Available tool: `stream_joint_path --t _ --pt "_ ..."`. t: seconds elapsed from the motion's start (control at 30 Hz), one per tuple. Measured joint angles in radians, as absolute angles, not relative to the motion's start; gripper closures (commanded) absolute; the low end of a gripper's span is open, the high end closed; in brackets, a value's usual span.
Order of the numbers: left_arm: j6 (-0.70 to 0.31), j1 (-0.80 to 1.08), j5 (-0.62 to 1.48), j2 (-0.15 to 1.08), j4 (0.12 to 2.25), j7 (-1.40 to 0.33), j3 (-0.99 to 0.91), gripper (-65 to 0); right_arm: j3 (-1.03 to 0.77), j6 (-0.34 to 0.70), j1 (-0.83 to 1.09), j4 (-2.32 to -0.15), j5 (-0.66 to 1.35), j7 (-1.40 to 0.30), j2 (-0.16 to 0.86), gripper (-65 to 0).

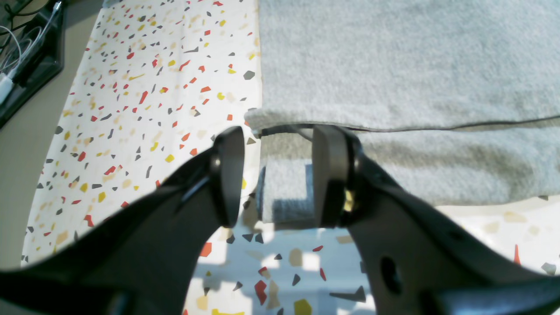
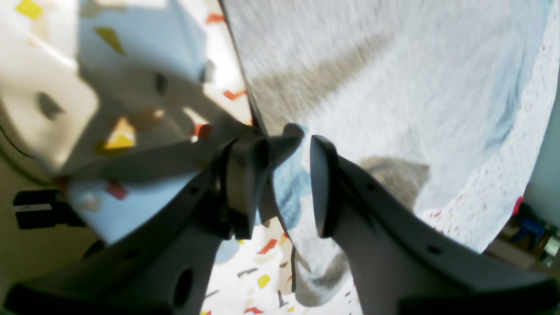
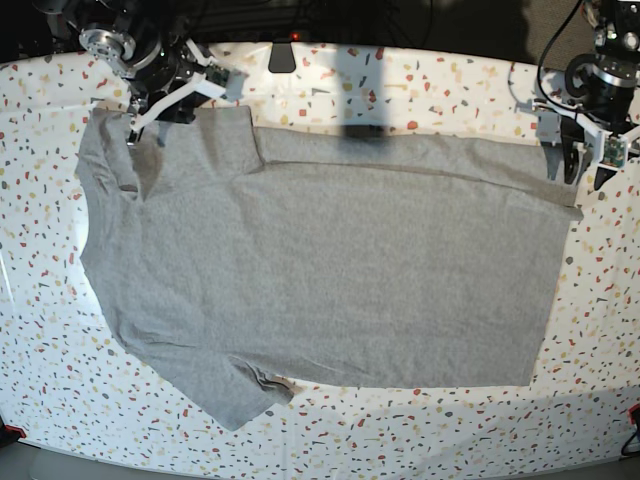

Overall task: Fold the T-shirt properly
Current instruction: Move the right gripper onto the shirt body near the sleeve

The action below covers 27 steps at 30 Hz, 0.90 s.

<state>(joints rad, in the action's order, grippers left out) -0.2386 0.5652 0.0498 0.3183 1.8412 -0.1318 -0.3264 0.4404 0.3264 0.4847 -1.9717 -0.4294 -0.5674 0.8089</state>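
The light grey T-shirt (image 3: 330,270) lies spread flat on the speckled table, hem toward the right and sleeves toward the left. My left gripper (image 3: 578,170) stands at the far right corner of the hem. In the left wrist view it (image 1: 279,175) is open, and its two black fingers straddle the corner of the shirt (image 1: 393,65). My right gripper (image 3: 135,130) is at the far left sleeve. In the blurred right wrist view its jaws (image 2: 282,188) stand apart, with the edge of the shirt (image 2: 372,87) running between them.
The white terrazzo-patterned table (image 3: 400,430) reaches past the shirt on all sides. A small black device (image 3: 283,55) sits at the back edge. A black tray with cables (image 1: 26,52) lies off the table beside the left arm.
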Motion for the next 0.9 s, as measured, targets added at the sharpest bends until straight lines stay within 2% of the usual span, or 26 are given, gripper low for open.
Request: stream_joint_path --t 0.23,0.43,0.57,0.73,0.9 --pt "-0.239 0.565 0.05 0.318 1.841 -0.133 -0.326 -25.1 0.44 0.324 0.451 -1.972 -0.405 -0.586 0.809 0.0" --pt "-0.239 0.565 0.05 0.318 1.841 -0.133 -0.326 -25.1 0.44 0.184 0.451 -2.004 -0.452 -0.592 0.809 0.0" --pt "-0.239 0.565 0.05 0.318 1.841 -0.133 -0.326 -25.1 0.44 0.183 0.401 -2.016 -0.429 -0.593 0.809 0.0" --pt "-0.239 0.565 0.05 0.318 1.841 -0.133 -0.326 -25.1 0.44 0.179 0.323 -2.016 -0.298 -0.594 0.804 0.0" --pt "-0.238 0.565 0.05 0.318 1.841 -0.133 -0.326 -25.1 0.44 0.199 0.247 -1.967 -0.292 -0.595 0.72 0.0"
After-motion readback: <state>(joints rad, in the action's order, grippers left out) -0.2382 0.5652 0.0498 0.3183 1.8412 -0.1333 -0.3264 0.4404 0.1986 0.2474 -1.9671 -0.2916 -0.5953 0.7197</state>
